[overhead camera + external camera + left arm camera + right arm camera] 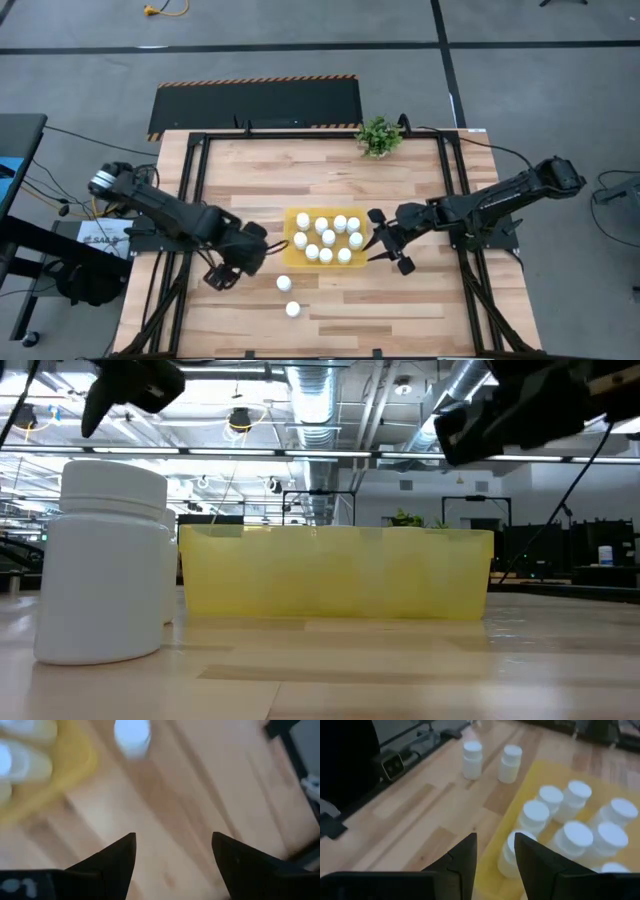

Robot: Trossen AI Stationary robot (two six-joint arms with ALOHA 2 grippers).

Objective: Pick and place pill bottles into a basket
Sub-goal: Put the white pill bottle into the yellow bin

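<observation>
Two upright pill bottles [284, 284] stand on the bench just outside the basket [291, 258]; the left gripper [238, 262], jaws spread and empty, hovers nearer them than the right gripper [388, 245], jaws also spread.

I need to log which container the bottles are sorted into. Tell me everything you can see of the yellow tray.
The yellow tray is a shallow rectangular basket of bright, slightly translucent plastic with low walls and rounded corners. It lies flat on the wooden table, near its middle, between the two grippers. About ten white capped pill bottles stand upright inside, packed closely. Two more bottles stand outside it on the table. Neither gripper touches the tray.
</observation>
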